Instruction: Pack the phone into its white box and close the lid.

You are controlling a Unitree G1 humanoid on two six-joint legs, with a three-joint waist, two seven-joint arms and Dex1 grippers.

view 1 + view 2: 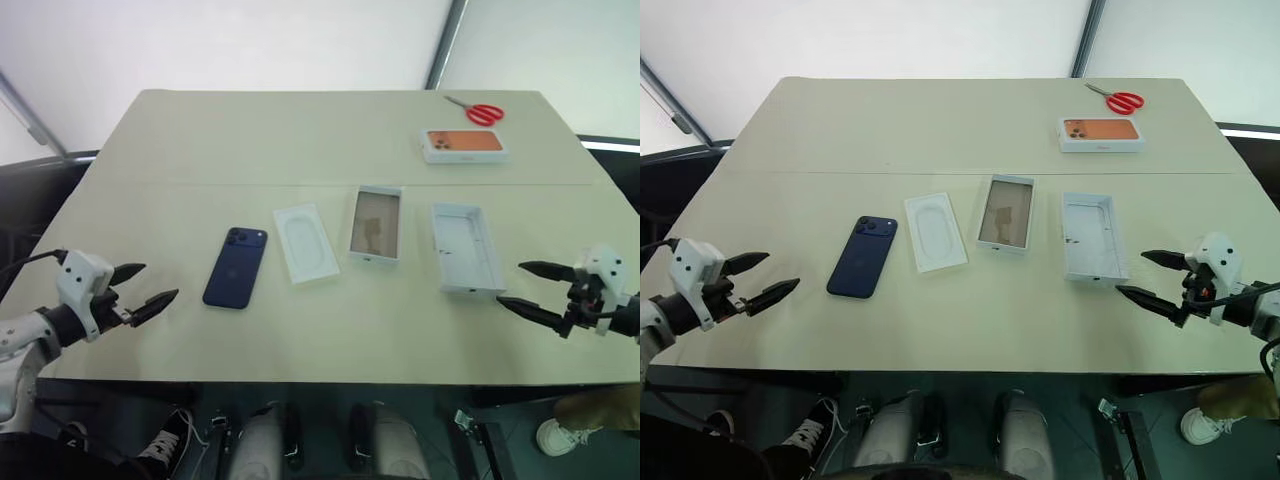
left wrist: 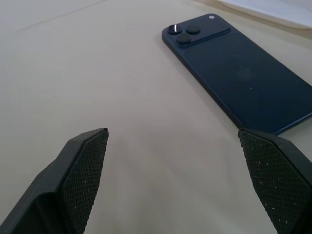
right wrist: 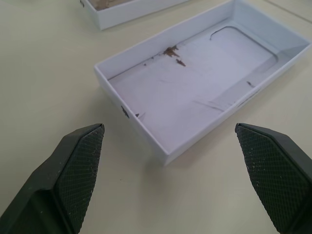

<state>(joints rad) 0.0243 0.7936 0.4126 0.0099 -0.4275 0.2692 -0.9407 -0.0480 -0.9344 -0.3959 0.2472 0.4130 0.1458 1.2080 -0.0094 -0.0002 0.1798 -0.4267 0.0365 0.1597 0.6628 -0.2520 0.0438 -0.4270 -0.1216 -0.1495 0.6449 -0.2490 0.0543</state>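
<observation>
Phone (image 1: 236,267): flat on desk (image 1: 300,130), nine o'clock of white box (image 1: 376,224); lid (image 1: 466,248) at three o'clock. Left gripper (image 1: 140,285), right gripper (image 1: 530,288): spread, empty. Risk: glossy phone slipping during pickup.

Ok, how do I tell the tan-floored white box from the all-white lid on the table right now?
The white box has a brownish-tan floor; the lid is white inside, with a few brown marks. The white box looks shallower, the lid deeper-walled. The white box lies beside the thin white insert, the lid nearer the right gripper. Both are open-topped rectangular shells, empty, lying lengthwise on the table.
</observation>
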